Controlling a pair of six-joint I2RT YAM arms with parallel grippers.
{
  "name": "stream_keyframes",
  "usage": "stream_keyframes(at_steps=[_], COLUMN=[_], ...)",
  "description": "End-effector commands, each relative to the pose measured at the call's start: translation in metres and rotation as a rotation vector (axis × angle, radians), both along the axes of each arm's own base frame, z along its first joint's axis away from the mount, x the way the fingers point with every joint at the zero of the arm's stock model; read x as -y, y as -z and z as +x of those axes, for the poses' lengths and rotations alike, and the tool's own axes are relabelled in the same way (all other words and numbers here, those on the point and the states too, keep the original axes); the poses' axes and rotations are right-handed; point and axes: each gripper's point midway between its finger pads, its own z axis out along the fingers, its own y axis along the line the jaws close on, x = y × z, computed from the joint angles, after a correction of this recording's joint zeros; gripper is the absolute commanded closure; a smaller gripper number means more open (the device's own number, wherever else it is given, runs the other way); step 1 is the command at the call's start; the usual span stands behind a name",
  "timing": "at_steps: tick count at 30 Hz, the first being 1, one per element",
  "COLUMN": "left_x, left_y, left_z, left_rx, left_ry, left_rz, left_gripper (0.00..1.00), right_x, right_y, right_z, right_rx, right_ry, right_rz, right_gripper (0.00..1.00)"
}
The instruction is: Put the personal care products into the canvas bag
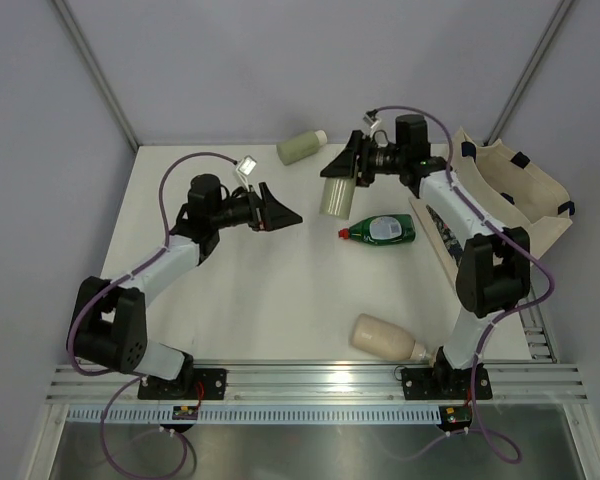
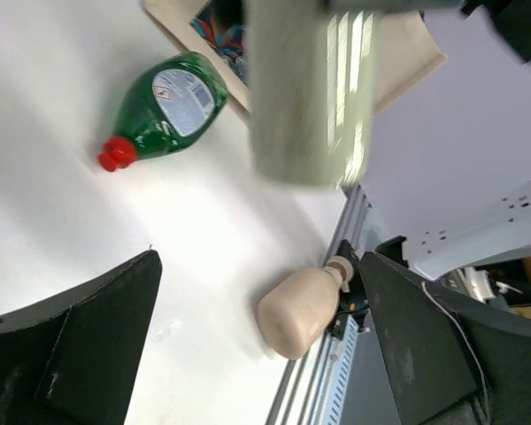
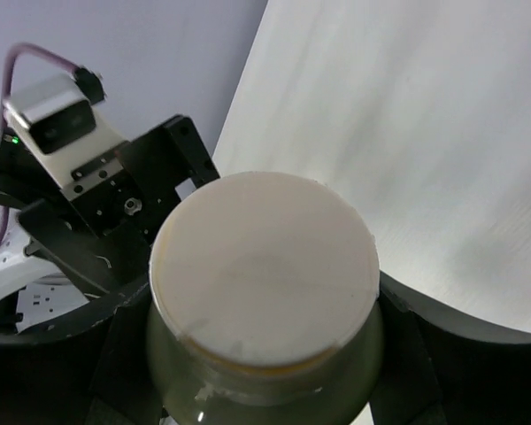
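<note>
Top cam: your right gripper (image 1: 342, 172) is clamped on a pale sage bottle (image 1: 338, 196) over the far middle of the table (image 1: 280, 310). The bottle looks lifted clear of the surface.

A second sage bottle (image 1: 300, 147) lies on its side near the far edge, just left of that gripper. The green bottle (image 1: 382, 230) lies on its side just on the near side of the held one, with its red cap (image 1: 345, 235) pointing left. The beige bottle (image 1: 383, 338) lies at the front edge beside the right arm's base.

The canvas bag (image 1: 515, 195) sits on the right side of the table with its mouth open, and the right arm crosses in front of it. Your left gripper (image 1: 278, 213) hovers mid-table, left of the green bottle and apart from it, with nothing in it.

Left wrist cam: the left fingers (image 2: 80, 345) are spread wide with nothing held between them. Ahead you get the green bottle, the held sage bottle (blurred), and the beige bottle up against the front rail (image 2: 332, 372). Also in view is a corner of the bag with its printed panel (image 2: 219, 22).

Right wrist cam: the right fingers (image 3: 425, 345) sit on either side of the sage bottle, pressed against its body. The bottle's flat cream end faces the lens. The left arm's wrist shows beyond it at upper left.
</note>
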Motion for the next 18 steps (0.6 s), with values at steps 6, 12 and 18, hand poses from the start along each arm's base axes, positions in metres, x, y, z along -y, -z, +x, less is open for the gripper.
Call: stream_keyframes(at_steps=[6,12,18], left_x=[-0.056,-0.076,-0.081], left_y=[-0.015,-0.026,-0.027], left_z=[0.025,0.033,0.036], left_rx=[0.134,0.189,0.212], left_ry=[-0.21,-0.334,-0.358], left_rz=[0.256,0.266,0.277], left_gripper=[0.01,0.01,0.01], right_x=[0.135,0.28,0.386], right_y=[-0.164,-0.183,-0.162], right_z=[0.027,0.028,0.014], right_rx=[0.427,0.548,0.528], right_ry=[0.231,0.604,0.836], right_rz=[-0.035,-0.312,-0.646], right_gripper=[1.0,1.0,1.0])
